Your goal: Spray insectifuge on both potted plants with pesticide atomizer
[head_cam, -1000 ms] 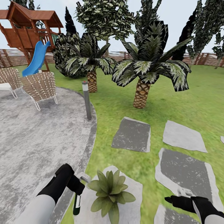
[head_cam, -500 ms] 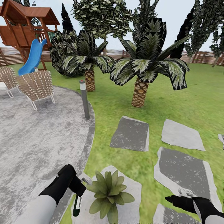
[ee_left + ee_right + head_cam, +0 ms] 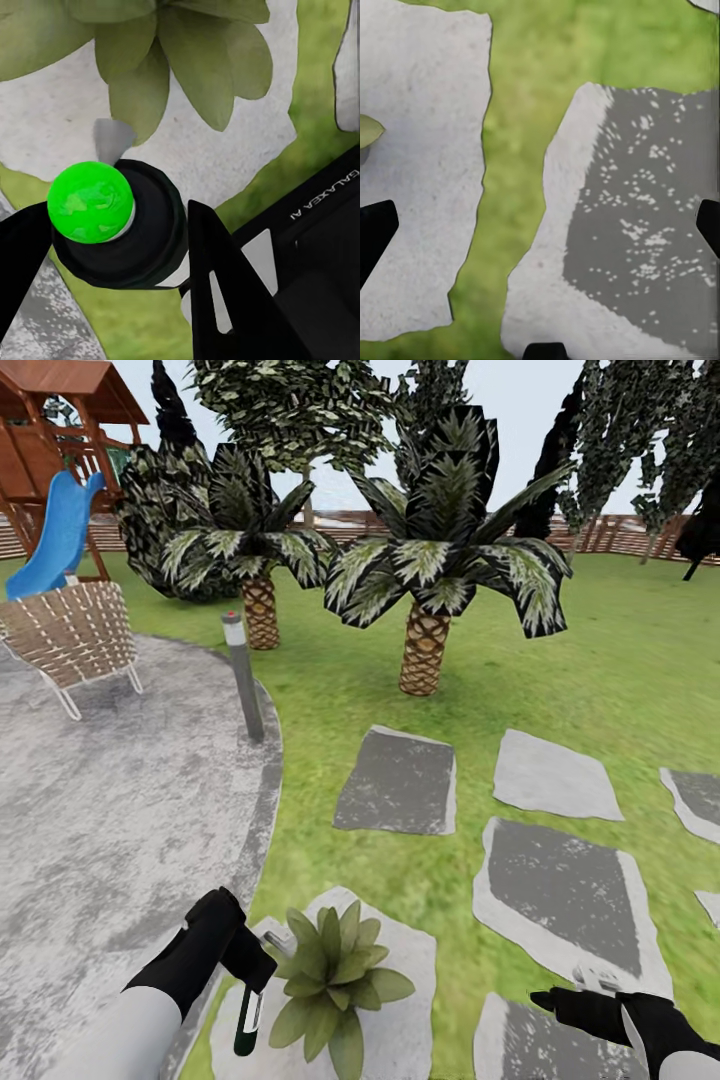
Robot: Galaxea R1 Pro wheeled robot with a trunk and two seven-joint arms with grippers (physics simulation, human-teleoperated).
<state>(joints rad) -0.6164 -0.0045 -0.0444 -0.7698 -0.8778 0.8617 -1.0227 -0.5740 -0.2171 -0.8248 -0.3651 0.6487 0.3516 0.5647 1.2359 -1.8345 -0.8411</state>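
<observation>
Head view: left end effector (image 3: 250, 982) grips the pesticide atomizer (image 3: 247, 1020), just left of a potted plant (image 3: 327, 985) on a near stepping stone (image 3: 405, 970). Left wrist view: fingers (image 3: 225, 300) clamp the atomizer. Right wrist view: fingertips (image 3: 375, 232) spread wide, released, above lawn (image 3: 517, 135).

The left gripper (image 3: 250, 1000) holds the pesticide atomizer (image 3: 249, 1015) beside a potted plant (image 3: 328, 980).

potted plant (image 3: 328, 980) hides its pot; playhouse (image 3: 50, 420) seemingly cut off by the edge.
</observation>
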